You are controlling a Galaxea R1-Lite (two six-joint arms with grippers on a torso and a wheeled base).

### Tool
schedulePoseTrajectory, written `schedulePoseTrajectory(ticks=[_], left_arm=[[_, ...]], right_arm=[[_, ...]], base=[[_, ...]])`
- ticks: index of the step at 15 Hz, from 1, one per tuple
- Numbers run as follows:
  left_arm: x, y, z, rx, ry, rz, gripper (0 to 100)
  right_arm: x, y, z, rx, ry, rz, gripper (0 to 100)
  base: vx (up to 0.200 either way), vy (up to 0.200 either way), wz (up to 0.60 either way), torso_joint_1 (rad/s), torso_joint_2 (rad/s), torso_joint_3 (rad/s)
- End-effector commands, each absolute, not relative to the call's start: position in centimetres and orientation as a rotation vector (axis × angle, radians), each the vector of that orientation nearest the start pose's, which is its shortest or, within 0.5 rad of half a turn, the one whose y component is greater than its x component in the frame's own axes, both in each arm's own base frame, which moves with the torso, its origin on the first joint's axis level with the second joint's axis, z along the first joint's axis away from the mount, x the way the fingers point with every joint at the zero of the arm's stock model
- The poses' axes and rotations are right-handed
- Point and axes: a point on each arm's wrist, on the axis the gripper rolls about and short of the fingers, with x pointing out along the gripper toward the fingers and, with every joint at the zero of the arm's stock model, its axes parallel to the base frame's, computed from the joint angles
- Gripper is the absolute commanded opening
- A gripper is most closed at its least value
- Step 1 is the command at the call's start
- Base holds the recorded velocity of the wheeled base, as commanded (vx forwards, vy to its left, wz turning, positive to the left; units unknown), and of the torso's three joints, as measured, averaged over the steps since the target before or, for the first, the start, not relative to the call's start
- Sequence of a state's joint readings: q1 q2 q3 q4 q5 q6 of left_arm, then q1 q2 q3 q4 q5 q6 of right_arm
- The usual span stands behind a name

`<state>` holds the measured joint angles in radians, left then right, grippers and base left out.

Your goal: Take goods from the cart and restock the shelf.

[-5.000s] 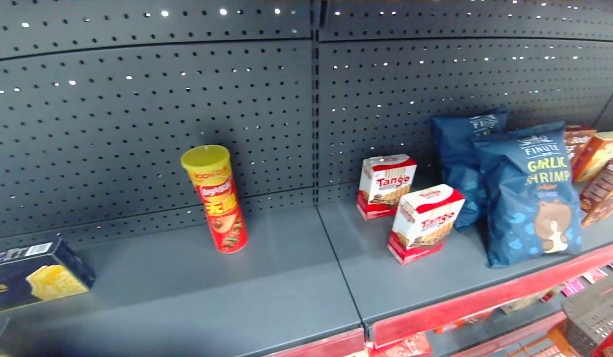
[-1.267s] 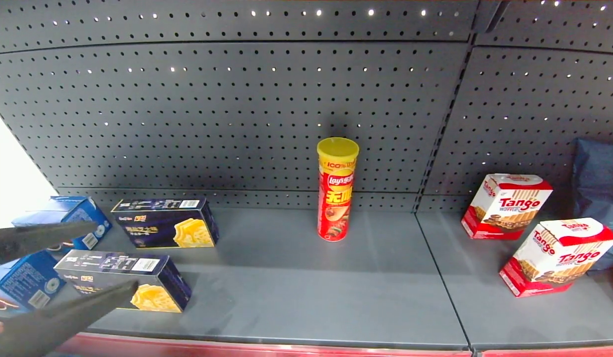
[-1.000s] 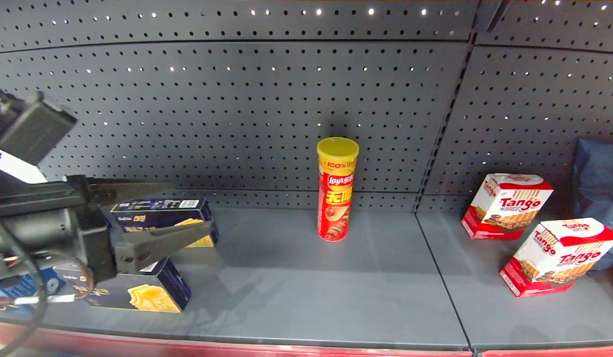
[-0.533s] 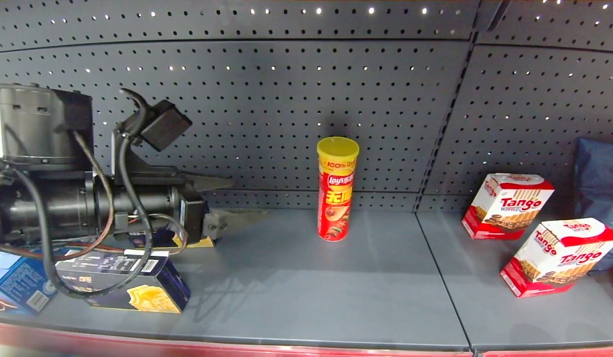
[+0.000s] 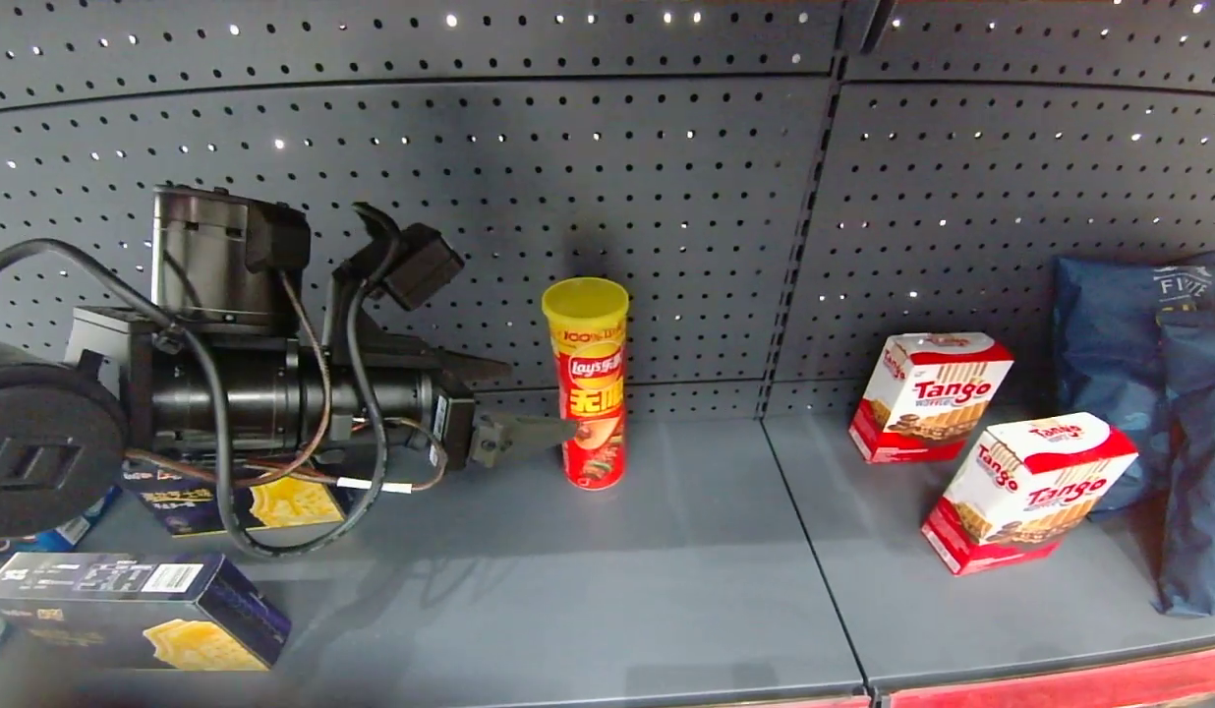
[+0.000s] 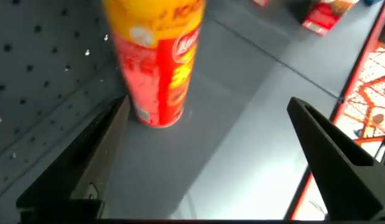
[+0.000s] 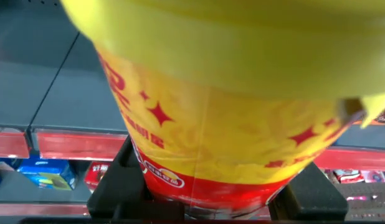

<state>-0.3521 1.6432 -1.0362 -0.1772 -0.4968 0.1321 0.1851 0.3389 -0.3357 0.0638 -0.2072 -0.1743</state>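
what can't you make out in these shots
1. Head view: the left arm hides most of the rear box.
2. Head view: the right edge cuts off the blue bags.
3. Right wrist view: the held can is too close, its ends cut off; it hides most of the right pincer.

Broad bare stretch of shelf between the can and the wafer boxes, wide enough to reach through from the front edge. Free strip in front of the can as well. Hemmed in at the back by the pegboard wall, just behind the can. Can just ahead of the spread left pincer, nearer the wall-side finger, open floor on the aisle side. Crowded on the left: front dark box at the shelf edge, rear dark box under the arm. Blocked far right by blue bags beside the wafer boxes. No room in the right pincer, packed with a second can.
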Motion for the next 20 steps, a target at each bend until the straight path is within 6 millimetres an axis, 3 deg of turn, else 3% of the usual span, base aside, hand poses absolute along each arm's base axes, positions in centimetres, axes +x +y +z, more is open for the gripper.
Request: schedulePoseTrajectory(ticks=[1,6,13,20], left_arm=[[28.4,-11.4,21.1,0.088,0.413,-0.857,100],[30.4,-10.8,19.9,0.083,0.356,-0.842,100],[33.4,-11.5,17.8,0.081,0.218,-0.89,100],[33.7,-11.8,17.1,0.059,0.197,-0.995,100]], right_arm=[[-0.6,-0.6,17.0,-0.176,0.054,-0.014,0],[-0.8,-0.6,17.0,-0.165,0.045,-0.015,0],[-0.9,-0.6,16.9,-0.165,0.044,-0.024,0],[-0.7,-0.6,16.9,-0.169,0.057,-0.016,0]], base=[[0.0,0.0,0.0,0.0,0.0,0.0],[0.0,0.0,0.0,0.0,0.0,0.0],[0.0,0.0,0.0,0.0,0.0,0.0],[0.0,0.0,0.0,0.0,0.0,0.0]])
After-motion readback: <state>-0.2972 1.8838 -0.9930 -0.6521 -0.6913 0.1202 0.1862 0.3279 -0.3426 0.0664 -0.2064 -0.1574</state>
